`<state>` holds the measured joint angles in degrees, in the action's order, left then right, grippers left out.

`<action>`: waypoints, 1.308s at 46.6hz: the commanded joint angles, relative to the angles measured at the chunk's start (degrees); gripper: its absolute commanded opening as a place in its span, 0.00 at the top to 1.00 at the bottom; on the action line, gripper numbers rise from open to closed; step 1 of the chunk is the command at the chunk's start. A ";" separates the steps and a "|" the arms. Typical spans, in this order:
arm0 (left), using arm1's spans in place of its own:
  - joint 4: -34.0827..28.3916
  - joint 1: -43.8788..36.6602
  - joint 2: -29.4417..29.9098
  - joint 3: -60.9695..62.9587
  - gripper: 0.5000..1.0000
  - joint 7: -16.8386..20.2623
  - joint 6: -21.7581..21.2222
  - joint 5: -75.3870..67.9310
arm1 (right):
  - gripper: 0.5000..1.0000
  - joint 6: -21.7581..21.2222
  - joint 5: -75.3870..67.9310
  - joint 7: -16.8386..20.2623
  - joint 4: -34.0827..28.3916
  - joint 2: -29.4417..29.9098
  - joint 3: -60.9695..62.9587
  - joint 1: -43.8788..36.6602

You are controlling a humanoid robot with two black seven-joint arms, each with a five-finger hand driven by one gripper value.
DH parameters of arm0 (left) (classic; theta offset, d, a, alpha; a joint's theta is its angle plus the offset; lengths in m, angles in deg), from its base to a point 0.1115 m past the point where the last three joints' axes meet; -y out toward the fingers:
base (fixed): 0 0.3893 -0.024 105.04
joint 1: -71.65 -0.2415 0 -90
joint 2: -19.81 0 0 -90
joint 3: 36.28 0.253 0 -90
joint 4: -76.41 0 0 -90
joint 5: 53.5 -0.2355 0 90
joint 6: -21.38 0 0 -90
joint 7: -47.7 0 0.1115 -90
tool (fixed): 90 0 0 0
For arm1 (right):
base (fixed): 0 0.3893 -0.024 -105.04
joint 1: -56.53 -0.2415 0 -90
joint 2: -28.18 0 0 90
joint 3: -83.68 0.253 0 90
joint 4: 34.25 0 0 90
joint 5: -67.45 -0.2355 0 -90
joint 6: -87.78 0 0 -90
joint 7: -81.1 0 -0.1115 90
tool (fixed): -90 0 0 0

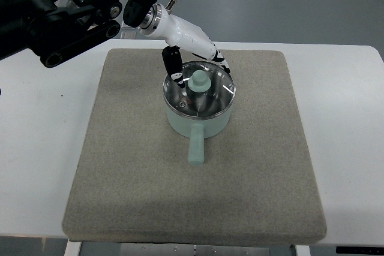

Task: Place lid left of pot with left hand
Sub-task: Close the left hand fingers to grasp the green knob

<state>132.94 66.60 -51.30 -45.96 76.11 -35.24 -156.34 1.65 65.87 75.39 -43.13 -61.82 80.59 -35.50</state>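
Observation:
A mint-green pot point(198, 118) stands on the grey mat point(132, 166), its handle point(196, 148) pointing toward the near edge. The glass lid point(211, 101) with a mint knob point(200, 80) rests on the pot. My left hand point(201, 71), white with black fingers, reaches in from the upper left and hovers over the lid's far rim. Its thumb point(173, 65) hangs just left of the knob and the other fingers point(223, 64) sit to the knob's far right. The fingers are spread on either side of the knob and are not closed on it. The right arm is out of view.
The mat lies on a white table point(342, 124). Bare mat stretches left of the pot point(129, 112) and in front of it. The left arm's black links point(66, 22) cross the upper left corner above the table.

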 commanded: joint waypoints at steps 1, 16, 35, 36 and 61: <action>-0.10 -0.14 0.09 0.01 0.02 0.07 0.02 0.01 | 0.15 0.00 0.00 0.00 0.00 0.00 0.01 0.00; -0.28 -0.76 -0.26 -0.16 0.20 -0.11 -0.42 0.01 | 0.16 0.00 0.00 0.00 -0.09 0.00 0.01 0.00; -0.37 -0.85 -0.26 -0.25 0.42 -0.19 -0.51 -0.17 | 0.16 0.00 0.00 0.00 0.00 0.00 0.01 0.00; -0.37 -0.85 -0.26 -0.25 0.43 -0.19 -0.51 -0.25 | 0.16 0.00 0.00 0.00 0.00 0.00 0.01 0.00; -0.37 -1.02 -0.26 -0.25 0.74 -0.19 -0.60 -0.52 | 0.16 0.00 0.00 0.00 0.00 0.00 0.01 0.00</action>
<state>132.57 65.64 -51.56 -46.22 75.91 -35.85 -156.85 1.65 65.87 75.39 -43.14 -61.82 80.59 -35.50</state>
